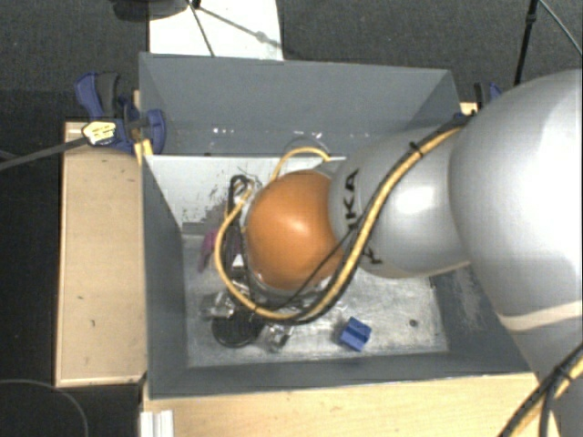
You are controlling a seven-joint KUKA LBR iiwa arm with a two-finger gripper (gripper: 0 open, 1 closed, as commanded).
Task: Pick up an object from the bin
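A blue block is lying in front and right of the orange cover. A black disc is sitting front-left of the cover, just beside the gripper hanging under it. Whether the gripper is spread or pressed together, I cannot tell. A pink scrap is peeking out left of the cover.

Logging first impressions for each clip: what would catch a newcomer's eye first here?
The bulky silver robot arm reaches in from the right, its rounded orange wrist cover hanging over the middle of the grey metal bin. On the bin floor near the front wall lie a small blue block and, to its left, a flat black round disc.
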